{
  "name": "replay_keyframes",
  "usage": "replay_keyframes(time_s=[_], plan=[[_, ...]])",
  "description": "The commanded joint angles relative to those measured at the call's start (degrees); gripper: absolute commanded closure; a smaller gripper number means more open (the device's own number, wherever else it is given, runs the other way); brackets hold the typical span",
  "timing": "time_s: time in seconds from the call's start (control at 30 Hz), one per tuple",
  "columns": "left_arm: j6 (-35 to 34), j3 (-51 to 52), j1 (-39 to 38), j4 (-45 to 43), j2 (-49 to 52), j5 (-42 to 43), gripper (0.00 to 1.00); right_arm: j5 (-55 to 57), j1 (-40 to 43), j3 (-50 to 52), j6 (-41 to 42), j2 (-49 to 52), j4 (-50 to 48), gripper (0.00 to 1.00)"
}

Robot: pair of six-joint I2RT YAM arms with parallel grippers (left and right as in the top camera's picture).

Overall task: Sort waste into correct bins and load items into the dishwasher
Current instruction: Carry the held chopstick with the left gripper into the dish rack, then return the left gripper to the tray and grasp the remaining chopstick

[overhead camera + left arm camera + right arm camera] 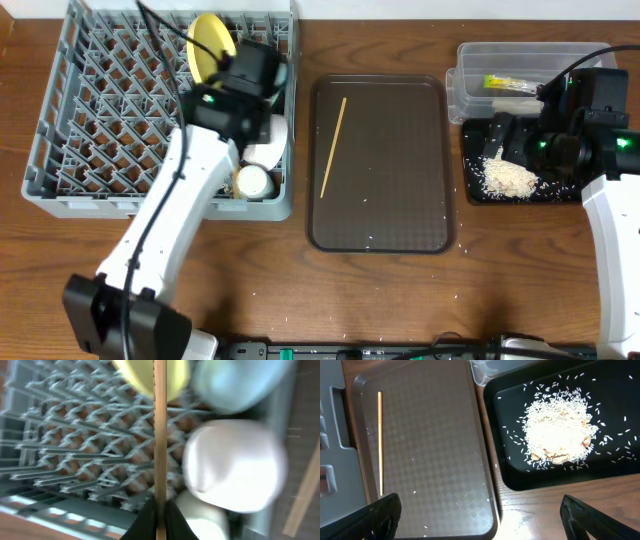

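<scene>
My left gripper (160,507) is shut on a wooden chopstick (160,435) and holds it over the right side of the grey dish rack (100,120). In the rack stand the yellow plate (208,45), the white bowl (235,465), the light-blue bowl (240,382) and the small white cup (253,181). A second chopstick (333,146) lies on the brown tray (400,200). My right gripper (480,515) is open and empty, above the gap between the brown tray and the black tray (615,475). A heap of rice (557,430) lies in the black tray. The yellow-green packet (510,82) lies in the clear tub (470,75).
Loose rice grains dot the brown tray (430,435) and the wood near the black tray (478,195). The rack's right wall (290,150) stands close to the brown tray's left edge. A corner of the clear tub (485,370) touches the black tray's far side.
</scene>
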State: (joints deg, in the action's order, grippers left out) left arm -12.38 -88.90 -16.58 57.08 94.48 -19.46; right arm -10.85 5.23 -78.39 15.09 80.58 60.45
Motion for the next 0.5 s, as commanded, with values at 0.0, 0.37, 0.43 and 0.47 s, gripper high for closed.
replay_keyframes(time_s=[0.0,0.37,0.43,0.47], plan=[[5.09,1.33,3.91,-1.03,2.95,-1.7,0.92,0.11,0.37,-0.57,0.55,0.22,0.07,0.01],[15.37,1.33,9.18,-8.79,10.01,6.8,0.86,0.11,0.37,-0.57,0.55,0.22,0.09,0.01],[15.37,1.33,9.18,-9.81,10.01,6.8,0.66,0.11,0.37,-0.57,0.55,0.22,0.07,0.01],[15.34,1.31,9.18,-10.16,10.01,6.8,0.54,0.11,0.37,-0.57,0.55,0.22,0.07,0.01]])
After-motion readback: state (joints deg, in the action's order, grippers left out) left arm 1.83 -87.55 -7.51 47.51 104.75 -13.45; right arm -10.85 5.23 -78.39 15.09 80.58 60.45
